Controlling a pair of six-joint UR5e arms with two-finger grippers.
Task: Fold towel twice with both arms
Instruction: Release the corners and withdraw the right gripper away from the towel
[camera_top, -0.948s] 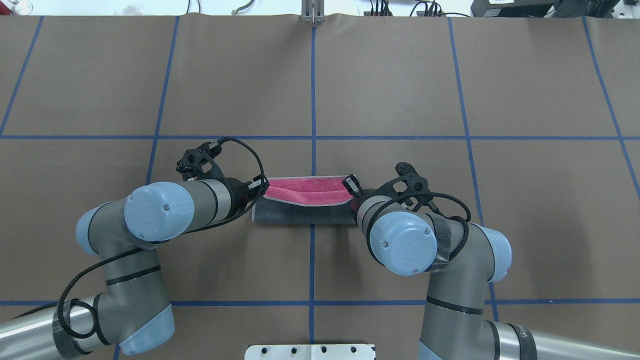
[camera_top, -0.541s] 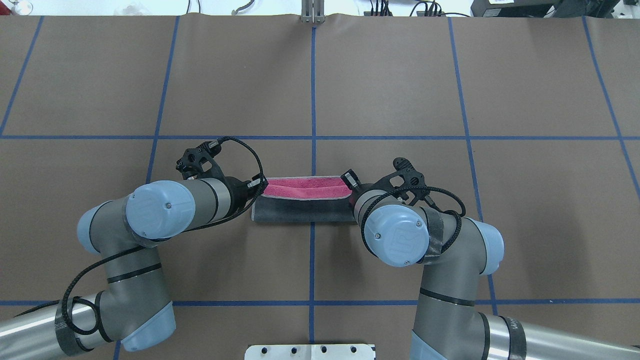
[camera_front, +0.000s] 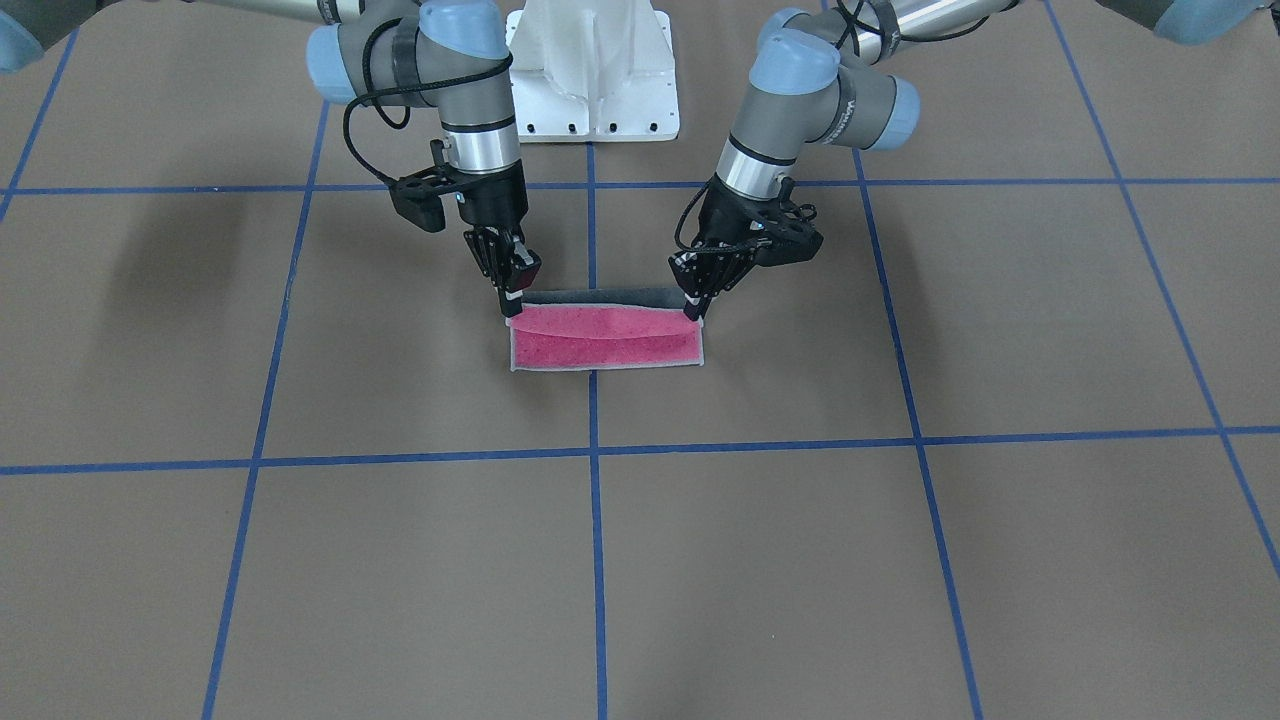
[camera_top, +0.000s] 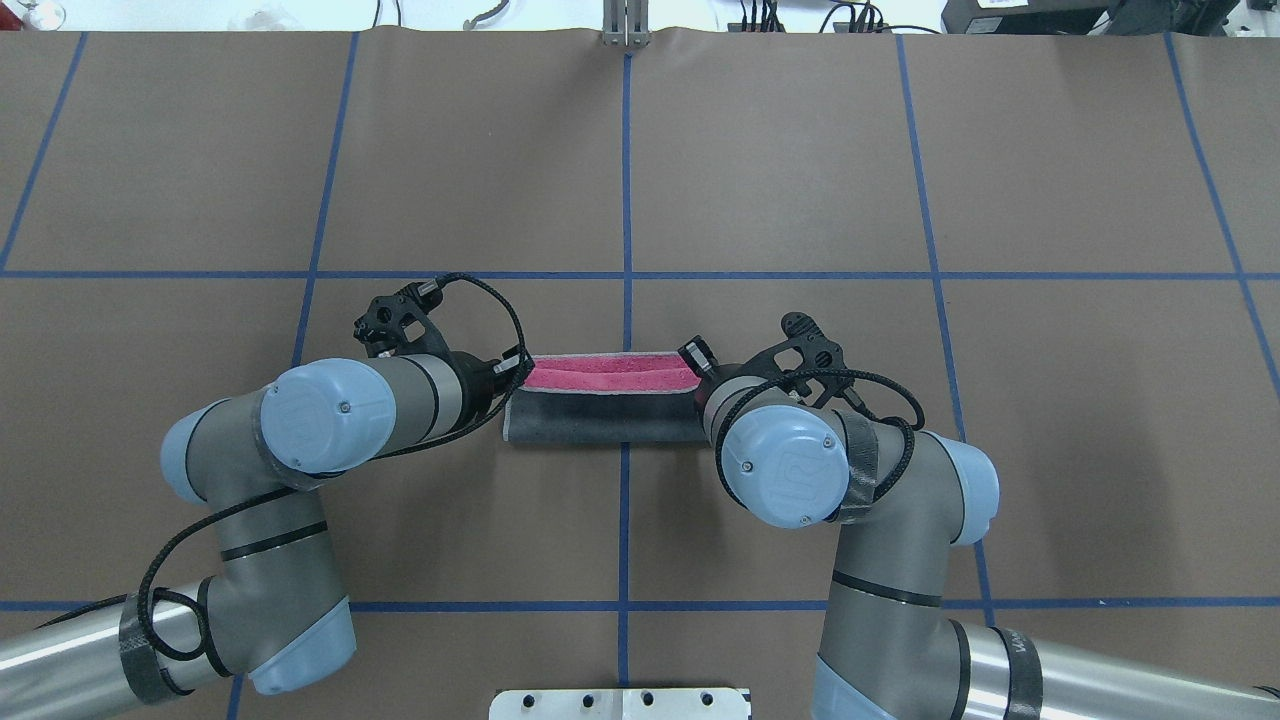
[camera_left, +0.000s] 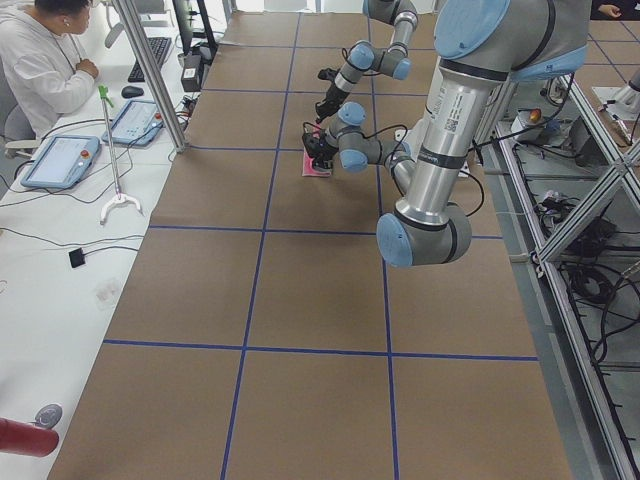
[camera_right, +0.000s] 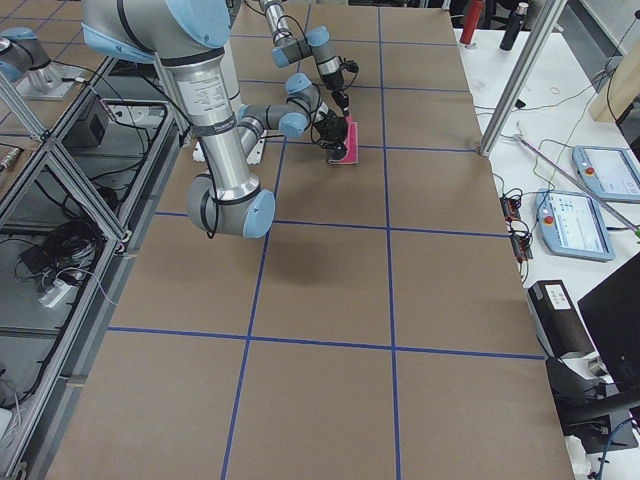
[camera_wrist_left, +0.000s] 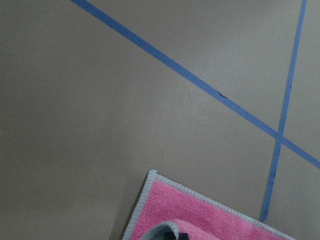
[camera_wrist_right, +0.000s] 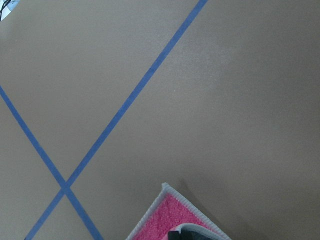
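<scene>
The towel (camera_front: 605, 342) lies at the table's middle, partly folded: a pink strip (camera_top: 610, 371) shows on the far side, and the dark grey face (camera_top: 600, 416) is turned up on the side near the robot. My left gripper (camera_front: 692, 312) is shut on the lifted edge at one end. My right gripper (camera_front: 512, 308) is shut on the same edge at the other end. Both hold it low over the pink face. In the overhead view the left gripper (camera_top: 516, 373) and right gripper (camera_top: 699, 374) are mostly hidden by their wrists. A pink corner shows in each wrist view (camera_wrist_left: 190, 215) (camera_wrist_right: 167, 220).
Blue tape lines (camera_top: 626, 200) grid the brown table cover. The white pedestal base (camera_front: 592, 70) stands behind the towel. A metal plate (camera_top: 620, 703) sits at the near edge. An operator (camera_left: 40, 60) sits at a side desk with tablets (camera_left: 60, 160).
Both grippers have moved only slightly with the towel's edge. The dark grey face has widened and the pink strip has narrowed.
</scene>
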